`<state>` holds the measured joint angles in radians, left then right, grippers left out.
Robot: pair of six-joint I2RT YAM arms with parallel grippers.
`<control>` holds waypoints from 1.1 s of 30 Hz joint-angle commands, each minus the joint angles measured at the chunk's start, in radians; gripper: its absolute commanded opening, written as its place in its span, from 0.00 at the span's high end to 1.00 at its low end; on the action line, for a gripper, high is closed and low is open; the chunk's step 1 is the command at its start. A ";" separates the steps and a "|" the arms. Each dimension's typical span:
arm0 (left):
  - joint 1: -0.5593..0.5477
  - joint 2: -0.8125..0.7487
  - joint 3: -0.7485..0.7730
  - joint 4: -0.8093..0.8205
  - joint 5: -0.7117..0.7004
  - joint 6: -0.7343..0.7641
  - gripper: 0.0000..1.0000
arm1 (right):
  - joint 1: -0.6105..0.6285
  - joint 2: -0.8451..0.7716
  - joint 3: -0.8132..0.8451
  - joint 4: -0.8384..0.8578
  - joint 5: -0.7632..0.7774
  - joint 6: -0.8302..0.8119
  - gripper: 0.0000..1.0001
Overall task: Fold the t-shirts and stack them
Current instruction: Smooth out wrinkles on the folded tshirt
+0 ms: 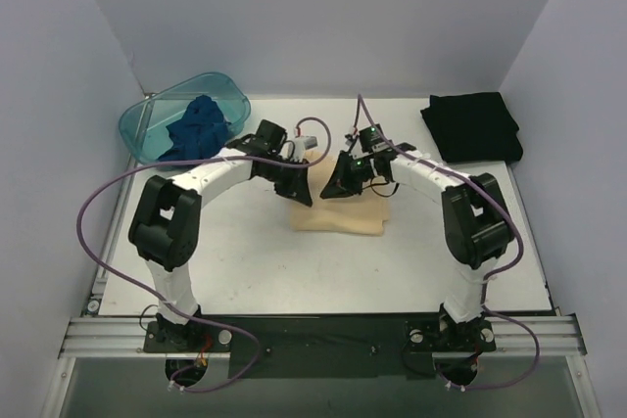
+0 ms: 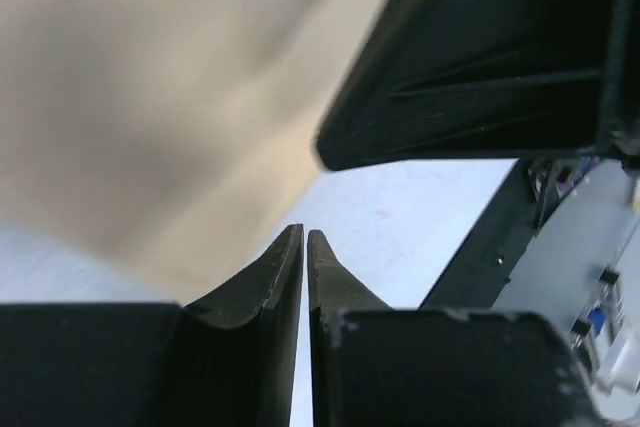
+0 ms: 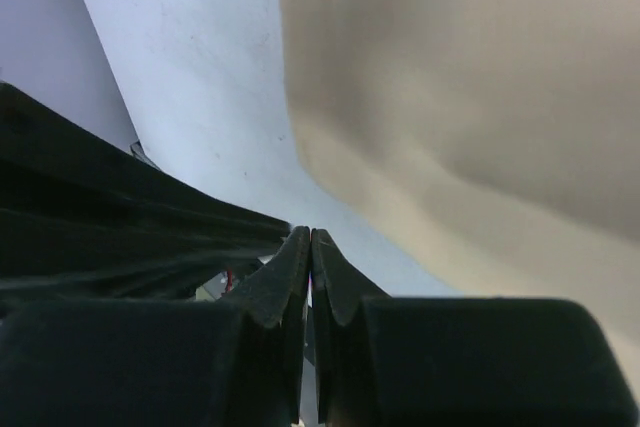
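While both arms reached inward, the pale yellow-tan t-shirt lay as a rough folded rectangle on the white table, and it serves as the reference for every entry below. Left gripper: set over the far-left part of that shirt, pointing toward its middle; in the left wrist view its two dark fingers were pressed together with only a hairline between them and no cloth seen in the pinch, while blurred tan fabric filled the upper left behind them. Right gripper: set over the far middle of that shirt, just beside the left gripper; in the right wrist view its fingers were likewise closed tip to tip on nothing visible, with tan fabric at the upper right and bare table beside it. Whether either pair of tips touched the fabric could not be told. Black t-shirt: folded flat, well apart from the tan shirt, beyond it and to its right. Dark blue t-shirt: crumpled in a heap, well apart from the tan shirt, beyond it and to its left. Teal translucent basin: held the blue shirt. Purple cables: one looped outward from each arm, to either side of the tan shirt.
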<state>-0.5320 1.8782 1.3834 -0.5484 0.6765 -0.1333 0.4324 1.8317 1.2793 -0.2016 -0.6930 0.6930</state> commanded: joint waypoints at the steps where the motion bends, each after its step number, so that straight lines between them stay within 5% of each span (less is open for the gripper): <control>1: 0.147 -0.097 -0.050 0.010 -0.078 -0.036 0.83 | 0.023 0.096 -0.118 0.192 -0.088 0.179 1.00; 6: 0.167 -0.146 -0.116 0.024 -0.112 -0.002 0.83 | 0.020 0.237 -0.201 0.205 -0.028 0.145 1.00; 10: 0.165 -0.165 -0.118 0.018 -0.118 0.020 0.83 | 0.020 0.198 -0.215 0.127 0.006 0.096 1.00; 18: 0.121 -0.146 -0.064 0.010 -0.111 0.008 0.83 | 0.071 0.026 0.032 -0.113 0.020 -0.024 1.00; 26: 0.107 -0.139 -0.067 0.005 -0.114 0.009 0.82 | 0.078 0.035 -0.191 0.033 0.012 0.051 1.00; 33: 0.106 -0.146 -0.073 0.004 -0.124 0.020 0.82 | 0.058 0.150 -0.204 0.091 -0.003 0.068 1.00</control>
<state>-0.4286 1.7523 1.2766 -0.5503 0.5549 -0.1326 0.5018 1.9556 1.0603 -0.1116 -0.7650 0.7624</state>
